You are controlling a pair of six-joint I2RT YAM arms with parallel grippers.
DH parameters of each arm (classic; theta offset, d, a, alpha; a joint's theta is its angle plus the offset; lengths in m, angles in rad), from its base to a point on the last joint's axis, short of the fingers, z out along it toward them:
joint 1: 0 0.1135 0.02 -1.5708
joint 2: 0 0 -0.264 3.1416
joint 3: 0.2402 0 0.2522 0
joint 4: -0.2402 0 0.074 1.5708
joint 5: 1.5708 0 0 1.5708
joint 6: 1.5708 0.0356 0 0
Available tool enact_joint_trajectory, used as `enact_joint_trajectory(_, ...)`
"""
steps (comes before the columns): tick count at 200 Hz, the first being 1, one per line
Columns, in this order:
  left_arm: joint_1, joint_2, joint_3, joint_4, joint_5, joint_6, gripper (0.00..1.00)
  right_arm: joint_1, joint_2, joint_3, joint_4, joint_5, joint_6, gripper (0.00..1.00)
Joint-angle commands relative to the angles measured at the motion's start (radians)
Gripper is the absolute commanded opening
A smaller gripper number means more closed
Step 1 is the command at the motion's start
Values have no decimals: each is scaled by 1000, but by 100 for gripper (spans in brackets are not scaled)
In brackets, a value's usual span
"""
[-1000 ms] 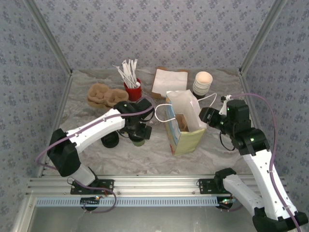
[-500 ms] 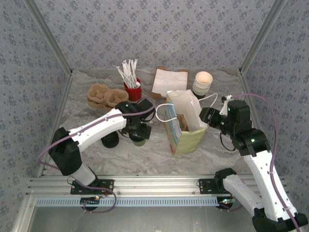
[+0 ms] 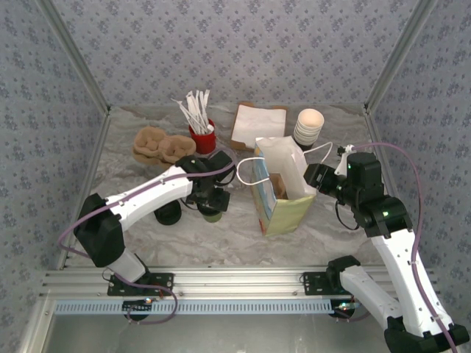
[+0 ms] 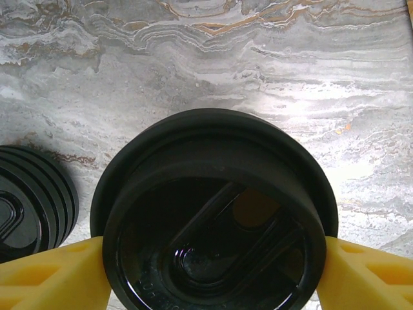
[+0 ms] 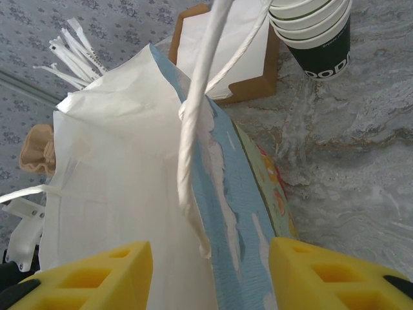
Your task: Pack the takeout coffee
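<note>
The takeout coffee (image 4: 213,161) stands upright on the table (image 4: 258,58), just beside a stack of loose lids (image 4: 29,206) and to the left of the open paper bag (image 3: 283,198). Our left hand (image 4: 213,274) straddles it, fingers (image 4: 51,278) against the lid's rim; we cannot tell whether they clamp the cup. Our right hand (image 5: 210,258) stands apart around the bag's edge. We judge the cup light, thin-walled and crushable, its lid slick, so it is best gripped gently on the paper sides below the rim.
</note>
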State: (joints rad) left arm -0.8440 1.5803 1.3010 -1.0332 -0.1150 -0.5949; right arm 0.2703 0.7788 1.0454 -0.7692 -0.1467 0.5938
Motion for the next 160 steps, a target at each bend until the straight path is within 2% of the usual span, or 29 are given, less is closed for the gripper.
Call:
enact_joint_trajectory(1,5,10,-22,4,2,0,74,-7,-12,11,-10,-9,-11,53)
enact_joint_trajectory(25,6,-1,-12,-8,-11,18,70,-7,-12,13,-12,-7,-11,53)
enact_joint_trajectory(76,36,-82,46,-106,-47,18,68,-9,-14,9,-7,9,1,53)
enact_joint_trajectory(126,58,-171,203,-276,-97,-6,68,5,-12,-36,40,-36,74,52)
enact_joint_trajectory(160,65,-201,346,-370,-147,-3,68,52,-9,-60,47,-24,96,51)
